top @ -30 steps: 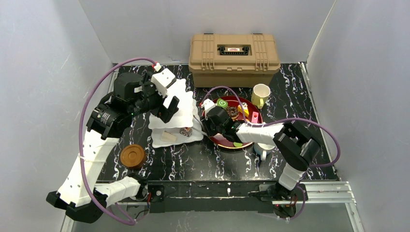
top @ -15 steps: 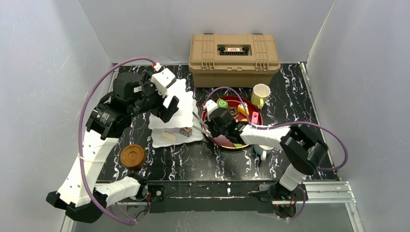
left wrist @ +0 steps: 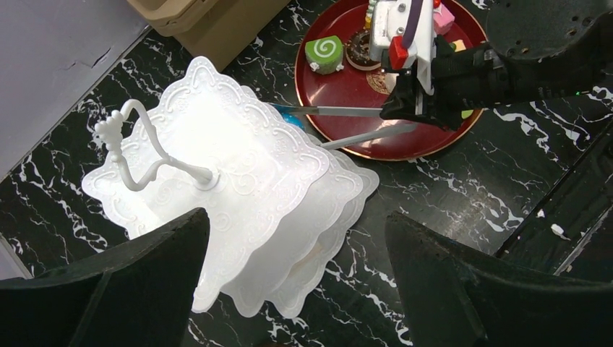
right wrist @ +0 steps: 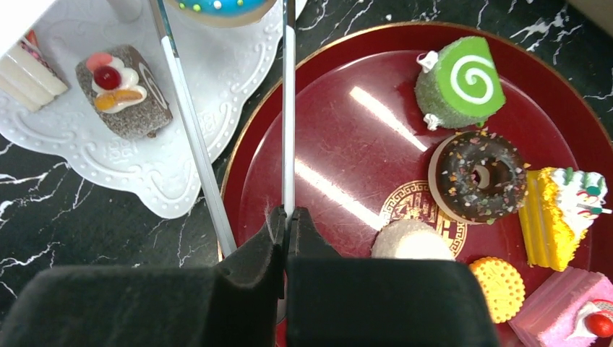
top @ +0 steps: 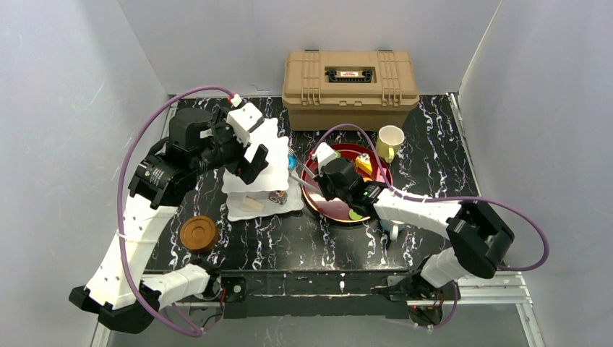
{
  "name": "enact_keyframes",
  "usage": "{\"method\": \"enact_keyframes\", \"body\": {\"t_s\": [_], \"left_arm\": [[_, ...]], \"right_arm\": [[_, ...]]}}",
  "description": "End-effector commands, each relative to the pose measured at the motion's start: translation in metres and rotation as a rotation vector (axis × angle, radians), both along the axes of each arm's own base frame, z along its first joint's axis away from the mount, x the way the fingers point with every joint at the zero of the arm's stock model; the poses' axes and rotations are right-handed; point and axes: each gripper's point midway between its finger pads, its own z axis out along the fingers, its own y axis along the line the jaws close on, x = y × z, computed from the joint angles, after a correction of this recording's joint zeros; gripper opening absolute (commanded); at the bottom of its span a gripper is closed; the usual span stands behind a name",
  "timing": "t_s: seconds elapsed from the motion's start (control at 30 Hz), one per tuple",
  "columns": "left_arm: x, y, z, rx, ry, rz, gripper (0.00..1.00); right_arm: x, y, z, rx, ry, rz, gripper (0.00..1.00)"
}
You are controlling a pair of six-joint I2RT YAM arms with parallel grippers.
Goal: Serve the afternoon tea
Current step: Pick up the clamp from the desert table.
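Elbow of the right arm (top: 434, 213) has swung out to lower right; tongs (right wrist: 288, 108) tips moved up to the stand (left wrist: 238, 166)'s right edge. The right gripper (right wrist: 287, 220) is clamped tight on the tongs, blue donut (right wrist: 220, 7) between their tips at frame top, over the stand. The left gripper (left wrist: 296, 246) is spread wide, empty, above the stand. Green roll (right wrist: 463, 81) sits on the red tray (right wrist: 347, 137), upper right.
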Motion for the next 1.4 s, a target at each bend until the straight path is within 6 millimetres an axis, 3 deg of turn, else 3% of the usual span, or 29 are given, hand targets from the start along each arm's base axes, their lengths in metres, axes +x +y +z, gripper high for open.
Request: {"method": "enact_keyframes", "body": {"t_s": [0.0, 0.17, 0.47, 0.77, 1.2, 1.37], "left_arm": [[-0.004, -0.003, 0.006, -0.023, 0.011, -0.012, 0.89], [-0.003, -0.002, 0.005, -0.012, 0.008, -0.014, 0.89], [-0.005, 0.001, -0.017, 0.056, 0.024, -0.049, 0.84], [-0.020, -0.001, -0.035, 0.065, 0.075, -0.112, 0.80], [-0.025, -0.011, -0.031, 0.041, 0.078, -0.172, 0.80], [-0.037, -0.023, -0.030, 0.011, 0.089, -0.272, 0.80]], "right_arm": [[0.000, 0.011, -0.005, 0.006, 0.010, 0.042, 0.01], [-0.001, 0.015, -0.016, 0.007, 0.013, 0.034, 0.02], [-0.002, -0.004, -0.002, -0.055, -0.089, 0.006, 0.03], [-0.008, -0.004, 0.005, -0.083, -0.209, -0.022, 0.03], [-0.020, -0.032, 0.035, -0.096, -0.223, -0.051, 0.04], [-0.038, -0.044, 0.034, -0.130, -0.150, -0.018, 0.04]]}}
